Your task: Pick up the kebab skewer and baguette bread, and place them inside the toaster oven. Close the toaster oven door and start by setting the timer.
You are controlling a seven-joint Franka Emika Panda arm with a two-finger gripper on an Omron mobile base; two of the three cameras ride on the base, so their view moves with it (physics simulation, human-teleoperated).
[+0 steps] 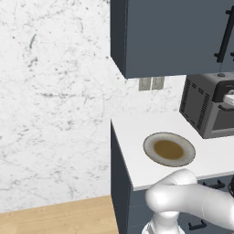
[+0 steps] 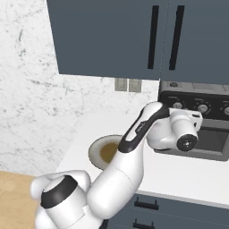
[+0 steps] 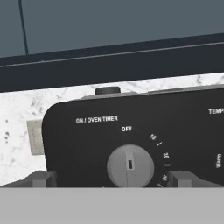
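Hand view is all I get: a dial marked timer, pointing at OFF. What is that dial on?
Observer: A dark toaster oven standing on a white counter. The dial is the leftmost of its row of knobs.
Operator: Is its door open?
Observer: It looks shut. The door stands upright below the knobs.
Operator: Anything else on that counter?
Observer: A round plate with a brown centre, to the left of the oven.
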